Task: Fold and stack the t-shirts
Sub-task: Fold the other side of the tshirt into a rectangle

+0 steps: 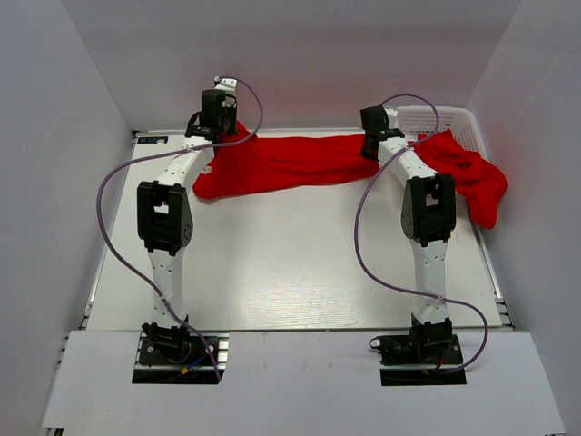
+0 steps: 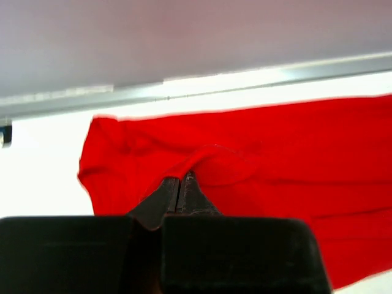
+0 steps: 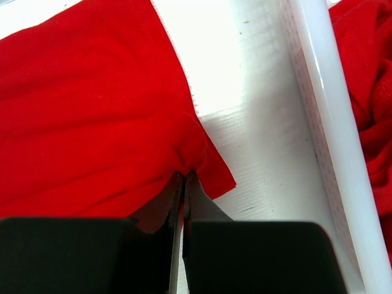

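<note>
A red t-shirt [image 1: 286, 163] lies stretched across the far side of the table between my two grippers. My left gripper [image 1: 216, 127] is shut on a pinch of its left end, seen in the left wrist view [image 2: 181, 177] with the red t-shirt [image 2: 275, 159] spreading right. My right gripper [image 1: 374, 145] is shut on the shirt's right corner, seen in the right wrist view [image 3: 184, 174] with the red t-shirt [image 3: 86, 110] to the left. More red t-shirts [image 1: 472, 177] spill out of the white basket [image 1: 445, 116] at the far right.
The white basket's rim [image 3: 324, 122] runs close beside my right gripper. White walls enclose the table on the left, back and right. Purple cables loop from both arms. The table's near half [image 1: 290, 272] is bare white surface.
</note>
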Action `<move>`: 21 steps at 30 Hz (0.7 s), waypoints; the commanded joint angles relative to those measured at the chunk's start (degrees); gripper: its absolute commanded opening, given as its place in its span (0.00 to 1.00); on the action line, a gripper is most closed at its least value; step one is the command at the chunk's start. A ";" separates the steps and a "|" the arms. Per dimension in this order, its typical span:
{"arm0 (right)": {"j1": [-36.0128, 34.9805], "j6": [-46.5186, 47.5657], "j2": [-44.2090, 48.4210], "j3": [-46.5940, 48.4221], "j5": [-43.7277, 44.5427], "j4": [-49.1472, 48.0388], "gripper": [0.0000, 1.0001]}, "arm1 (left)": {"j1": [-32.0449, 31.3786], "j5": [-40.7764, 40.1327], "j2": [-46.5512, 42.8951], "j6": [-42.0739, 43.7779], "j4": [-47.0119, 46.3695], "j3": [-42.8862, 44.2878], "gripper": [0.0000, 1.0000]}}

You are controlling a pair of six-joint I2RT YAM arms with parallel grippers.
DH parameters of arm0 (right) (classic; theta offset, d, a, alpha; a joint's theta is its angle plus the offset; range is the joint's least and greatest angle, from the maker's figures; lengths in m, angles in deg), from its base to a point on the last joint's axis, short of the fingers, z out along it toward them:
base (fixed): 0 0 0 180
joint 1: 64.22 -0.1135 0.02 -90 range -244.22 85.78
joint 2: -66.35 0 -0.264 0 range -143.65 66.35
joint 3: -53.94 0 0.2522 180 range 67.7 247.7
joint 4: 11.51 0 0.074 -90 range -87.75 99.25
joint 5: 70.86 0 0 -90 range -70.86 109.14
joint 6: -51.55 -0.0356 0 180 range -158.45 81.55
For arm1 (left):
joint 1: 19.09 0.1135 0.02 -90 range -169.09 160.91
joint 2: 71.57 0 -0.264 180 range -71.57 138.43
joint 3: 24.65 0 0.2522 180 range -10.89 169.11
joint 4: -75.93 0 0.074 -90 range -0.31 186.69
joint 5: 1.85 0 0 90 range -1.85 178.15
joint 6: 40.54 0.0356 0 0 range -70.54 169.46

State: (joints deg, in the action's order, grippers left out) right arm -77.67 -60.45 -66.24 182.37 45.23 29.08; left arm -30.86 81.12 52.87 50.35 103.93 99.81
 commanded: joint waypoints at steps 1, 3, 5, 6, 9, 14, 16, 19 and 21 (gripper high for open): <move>0.71 0.47 -1.00 2.92 0.02 -1.95 0.00 | 0.26 3.60 1.67 4.04 -4.04 4.52 0.00; 1.06 0.38 -1.17 3.27 0.02 -1.96 0.00 | 0.78 4.21 2.82 4.65 -5.00 4.53 0.00; 0.97 0.46 -1.96 3.98 -0.33 -2.40 0.00 | 0.78 3.61 3.35 4.65 -5.54 5.14 0.00; 1.06 0.47 -2.14 4.15 -0.42 -2.48 0.00 | 1.31 3.60 3.96 4.65 -5.54 5.15 0.00; 1.58 0.11 -2.84 5.12 -0.33 -2.31 0.00 | 1.83 3.07 4.66 4.65 -6.59 5.15 0.00; 2.03 -0.59 -4.07 6.44 -1.47 -2.39 0.00 | 2.98 4.65 6.69 4.65 -12.81 4.53 0.00; 2.29 -0.85 -4.69 6.79 -2.78 -1.87 0.00 | 2.98 6.84 7.66 4.65 -14.50 5.58 0.00; 2.38 -0.94 -5.13 6.62 -2.88 -1.78 0.00 | 3.51 9.12 9.33 5.18 -17.49 6.90 0.00; 2.47 -1.20 -5.22 6.62 -2.80 -1.60 0.00 | 4.04 10.18 10.90 5.79 -18.63 7.60 0.00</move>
State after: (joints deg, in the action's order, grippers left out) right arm -75.77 -60.97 -70.96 186.42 42.54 28.29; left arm -27.49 87.63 63.54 55.04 90.22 104.27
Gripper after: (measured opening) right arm 0.016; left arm 0.019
